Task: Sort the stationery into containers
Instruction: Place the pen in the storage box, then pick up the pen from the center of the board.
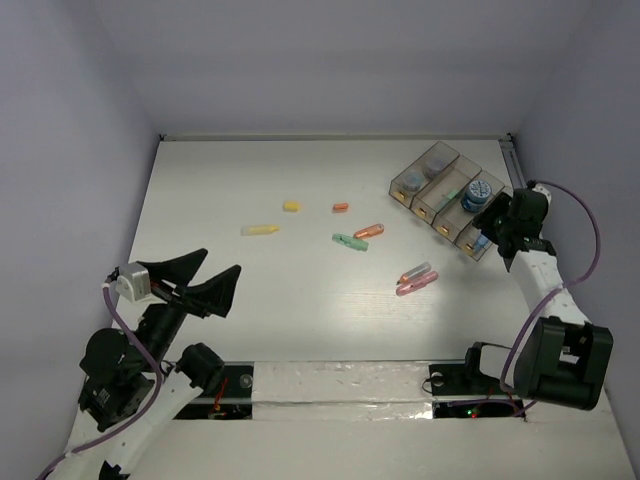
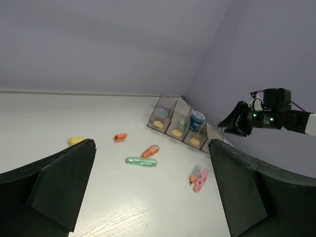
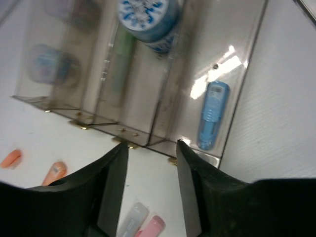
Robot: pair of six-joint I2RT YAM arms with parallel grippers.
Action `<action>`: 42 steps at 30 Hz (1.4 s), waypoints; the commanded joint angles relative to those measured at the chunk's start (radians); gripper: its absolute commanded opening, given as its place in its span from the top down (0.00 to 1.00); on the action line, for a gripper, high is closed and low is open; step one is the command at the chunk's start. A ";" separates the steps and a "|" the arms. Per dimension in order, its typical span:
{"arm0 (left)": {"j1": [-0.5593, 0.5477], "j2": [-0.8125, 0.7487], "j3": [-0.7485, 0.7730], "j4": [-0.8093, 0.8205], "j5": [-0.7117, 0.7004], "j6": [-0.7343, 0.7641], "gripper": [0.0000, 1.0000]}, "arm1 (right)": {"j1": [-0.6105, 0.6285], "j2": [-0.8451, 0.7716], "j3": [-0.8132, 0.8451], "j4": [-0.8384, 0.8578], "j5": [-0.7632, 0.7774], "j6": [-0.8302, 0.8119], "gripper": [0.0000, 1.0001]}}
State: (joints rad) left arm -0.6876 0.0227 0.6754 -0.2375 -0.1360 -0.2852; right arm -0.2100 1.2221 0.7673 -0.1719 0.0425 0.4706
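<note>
The containers, four joined clear bins, stand at the back right. They hold a blue roll, a grey-purple roll, a green stick and a light-blue stick. My right gripper is open and empty over the near end of the bins. Loose on the table lie a yellow stick, a yellow stub, an orange stub, an orange stick, a green stick, and a pink stick beside a grey-orange one. My left gripper is open and empty at the near left.
Pale lavender walls close in the table at the back and both sides. A taped strip runs along the near edge between the arm bases. A cable loops off the right arm.
</note>
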 commanded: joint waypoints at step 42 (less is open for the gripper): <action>0.223 0.283 -0.004 0.052 0.102 0.023 0.01 | 0.836 0.844 0.853 -0.459 -0.185 -0.803 0.33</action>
State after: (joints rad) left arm -0.4767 0.2935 0.6754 -0.2348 -0.0502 -0.2733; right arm 0.6170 2.0617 1.5620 -0.5766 -0.1375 -0.2913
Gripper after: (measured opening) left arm 0.989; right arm 0.673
